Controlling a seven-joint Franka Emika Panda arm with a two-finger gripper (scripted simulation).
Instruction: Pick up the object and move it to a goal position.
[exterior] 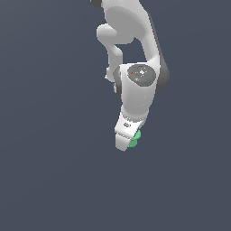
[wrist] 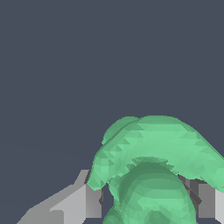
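While the arm (exterior: 135, 54) hung over plain dark grey ground (exterior: 49, 171), gripper (exterior: 128, 141) clenched on the green object (exterior: 134, 140), lobes bulging between both fingers (wrist: 85, 203), nothing else nearby.

Bright green object (wrist: 153, 175), paler mint on lit lobes, deeper green in the folds, faceted shading across the surface. White claw (exterior: 127, 140) with light grey fingers (wrist: 83, 203) and darker grey inner faces. White arm (exterior: 135, 90), dark grey band along one side, grey disc speckled with tiny red, white and blue dots. Flat slate-blue background, unpatterned.
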